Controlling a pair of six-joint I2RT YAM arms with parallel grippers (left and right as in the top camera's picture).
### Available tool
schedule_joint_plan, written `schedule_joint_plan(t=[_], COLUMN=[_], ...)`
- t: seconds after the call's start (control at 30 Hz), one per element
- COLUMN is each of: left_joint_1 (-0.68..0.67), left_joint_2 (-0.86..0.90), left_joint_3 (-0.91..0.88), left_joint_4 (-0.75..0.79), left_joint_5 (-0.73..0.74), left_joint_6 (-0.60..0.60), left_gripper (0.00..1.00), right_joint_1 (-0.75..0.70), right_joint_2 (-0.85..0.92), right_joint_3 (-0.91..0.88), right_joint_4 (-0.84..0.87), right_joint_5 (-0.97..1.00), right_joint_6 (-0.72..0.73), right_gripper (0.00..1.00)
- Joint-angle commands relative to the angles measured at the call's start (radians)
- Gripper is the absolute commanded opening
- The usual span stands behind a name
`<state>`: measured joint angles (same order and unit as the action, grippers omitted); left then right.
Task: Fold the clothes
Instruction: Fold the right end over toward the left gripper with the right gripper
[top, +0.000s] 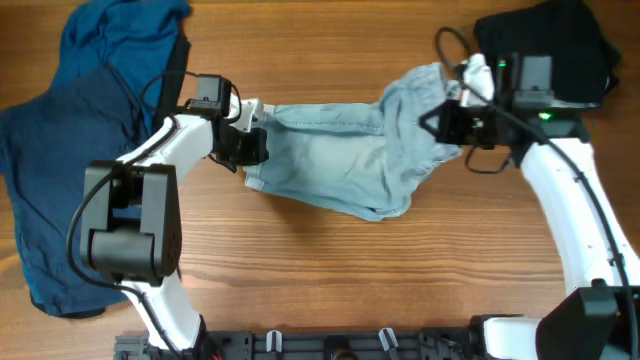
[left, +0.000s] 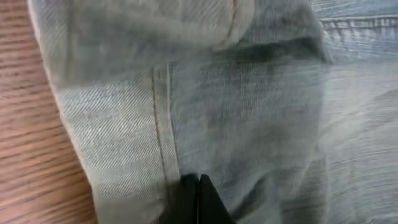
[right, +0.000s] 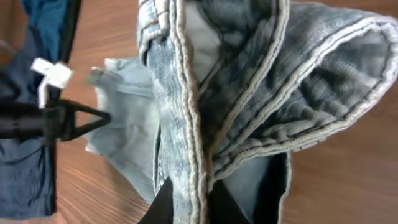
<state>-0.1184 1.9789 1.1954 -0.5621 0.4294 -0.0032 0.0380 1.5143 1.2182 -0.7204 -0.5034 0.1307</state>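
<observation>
Pale denim shorts (top: 340, 160) lie on table (top: 400, 290), long axis left-right, stretched between arms. Left pincer (top: 250, 142) clamped on left edge; right pincer (top: 450, 115) clamped on bunched right end (seam between its fingers).

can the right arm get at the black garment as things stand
Probably not yet: its fingers are shut on the denim shorts. The black garment lies right behind it, reachable once it lets go.
</observation>
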Motion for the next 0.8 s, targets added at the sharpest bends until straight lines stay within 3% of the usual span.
schedule_joint_plan(t=[0.0, 0.33, 0.53, 0.77], left_joint_1=[0.003, 0.003, 0.013, 0.019], left_joint_2=[0.065, 0.08, 0.055, -0.116], left_joint_3=[0.002, 0.002, 0.004, 0.004], left_joint_4=[-0.011, -0.003, -0.027, -0.054], left_joint_5=[0.001, 0.0, 0.006, 0.004], left_joint_6=[0.022, 0.022, -0.032, -0.058], left_gripper=[0.04, 0.04, 0.04, 0.04], right_joint_1=[0.131, 0.425, 0.443, 0.444], right_joint_2=[-0.02, 0.2, 0.251, 0.251], right_joint_3=[0.035, 0.035, 0.035, 0.035], right_joint_4=[0.072, 0.345, 0.395, 0.409], right_joint_5=[0.022, 0.093, 0.085, 0.085], right_joint_6=[0.095, 0.255, 0.272, 0.273], right_gripper=[0.04, 0.04, 0.04, 0.04])
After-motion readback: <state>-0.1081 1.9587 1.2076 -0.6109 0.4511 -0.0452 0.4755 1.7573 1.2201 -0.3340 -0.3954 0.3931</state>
